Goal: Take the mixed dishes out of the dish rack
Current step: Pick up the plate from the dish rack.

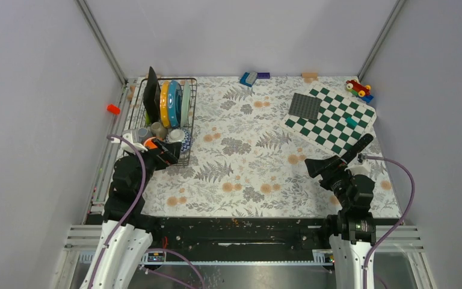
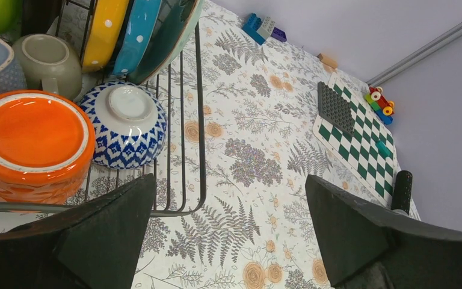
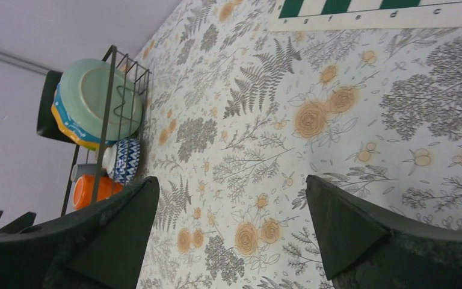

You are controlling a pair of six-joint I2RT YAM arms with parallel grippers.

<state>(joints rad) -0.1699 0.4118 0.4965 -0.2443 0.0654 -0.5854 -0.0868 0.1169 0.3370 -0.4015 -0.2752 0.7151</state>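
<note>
While both sets of jaws are held wide and empty, the dish rack point(image 1: 190, 114) is found at the left of the table point(image 1: 246, 174), its orange mug point(image 2: 33, 144) and patterned bowl point(image 2: 126, 123) lying just ahead and left of the left gripper point(image 2: 225, 198), well apart from the right gripper point(image 1: 340, 153).

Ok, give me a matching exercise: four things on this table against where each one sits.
Things:
1 patterned bowl
2 yellow plate
3 studded square
4 toy car

Places:
A lying on the chequered board
B upside down in the dish rack
C in the far right corner
D standing on edge between the rack's prongs

Pairs: 1-B, 2-D, 3-A, 4-C.
</note>
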